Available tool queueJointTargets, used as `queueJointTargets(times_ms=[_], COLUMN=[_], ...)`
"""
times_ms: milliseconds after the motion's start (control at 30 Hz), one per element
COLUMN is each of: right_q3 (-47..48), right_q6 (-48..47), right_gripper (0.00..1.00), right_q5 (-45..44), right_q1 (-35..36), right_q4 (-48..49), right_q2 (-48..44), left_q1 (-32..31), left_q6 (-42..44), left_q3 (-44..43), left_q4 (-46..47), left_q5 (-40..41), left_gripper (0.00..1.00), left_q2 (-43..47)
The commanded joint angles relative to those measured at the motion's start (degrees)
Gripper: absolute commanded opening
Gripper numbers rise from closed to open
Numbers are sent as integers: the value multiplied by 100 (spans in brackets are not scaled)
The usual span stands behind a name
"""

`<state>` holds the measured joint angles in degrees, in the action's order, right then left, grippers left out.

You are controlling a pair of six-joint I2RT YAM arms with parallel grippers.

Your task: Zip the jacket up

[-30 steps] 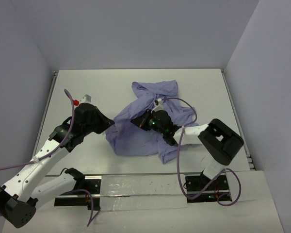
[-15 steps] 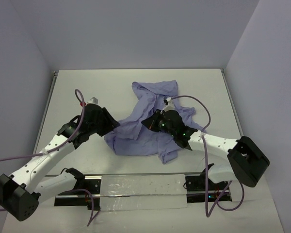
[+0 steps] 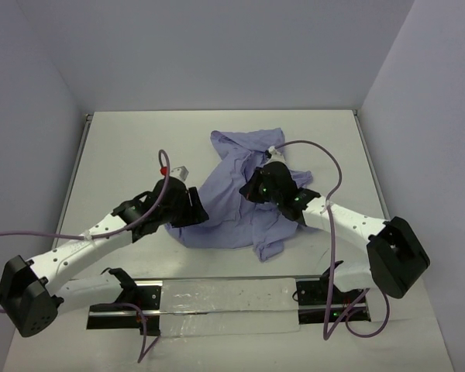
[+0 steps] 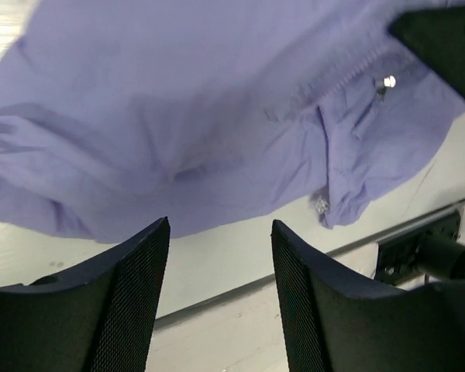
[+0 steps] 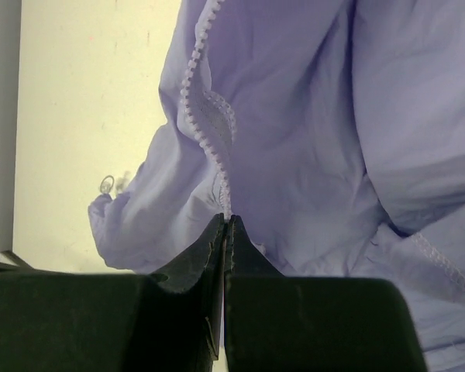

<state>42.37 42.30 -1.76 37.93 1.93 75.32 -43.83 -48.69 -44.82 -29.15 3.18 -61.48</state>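
Observation:
The lavender jacket [image 3: 232,213] lies crumpled in the middle of the white table. My left gripper [image 3: 199,215] hovers at its near left edge, open, with nothing between its fingers [image 4: 132,302]. In the left wrist view the jacket [image 4: 178,116] spreads just beyond the tips, and a small metal zipper pull [image 4: 387,81] shows at the upper right. My right gripper [image 3: 253,188] is over the jacket's middle, shut on the jacket's zipper edge. In the right wrist view the white zipper teeth [image 5: 205,132] run straight down into the closed tips of my right gripper [image 5: 226,218].
The table [image 3: 139,147] is walled at the back and both sides. A metal rail [image 3: 217,298] with both arm bases runs along the near edge. Purple cables loop off each arm. Part of the right arm [image 4: 442,39] shows dark at the left wrist view's upper right.
My left gripper opened, let go of the jacket's left edge and moved right and nearer. My right gripper, still shut on the zipper edge, moved right, dragging fabric along.

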Motion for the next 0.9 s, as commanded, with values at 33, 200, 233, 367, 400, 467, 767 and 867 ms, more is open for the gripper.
queueJointTargets(times_ms=[33,200,233,367,400,467,767,867], right_q3=[601,1041,1202,1083,1026,796,-66,-327], right_q6=[-344,-510,-661,-933,-969,-1022,-890,-759], right_gripper=[0,9,12,44,47,49,53,57], right_q5=[396,730,664,449,414,412,768,825], right_q1=[-328,-715,-742,-726,-733,-726,-10,157], right_q4=[-282,-587,-730,-1023,-1067,-1117,-734,-517], right_q2=[338,952,983,580,472,278,-32,48], left_q1=[-476,-539,-539,-532,-517,-463,-55,60], left_q6=[339,237,212,258,283,336,456,449], left_q3=[-373,-500,-617,-772,-787,-874,-1006,-894], left_q4=[558,1040,1043,1191,1262,1378,1538,1585], left_q5=[202,122,163,186,148,114,-190,-260], left_gripper=[61,71,72,76,76,76,72,72], left_q2=[-379,-1229,-1475,-1890,-1949,-2138,-2485,-2406])
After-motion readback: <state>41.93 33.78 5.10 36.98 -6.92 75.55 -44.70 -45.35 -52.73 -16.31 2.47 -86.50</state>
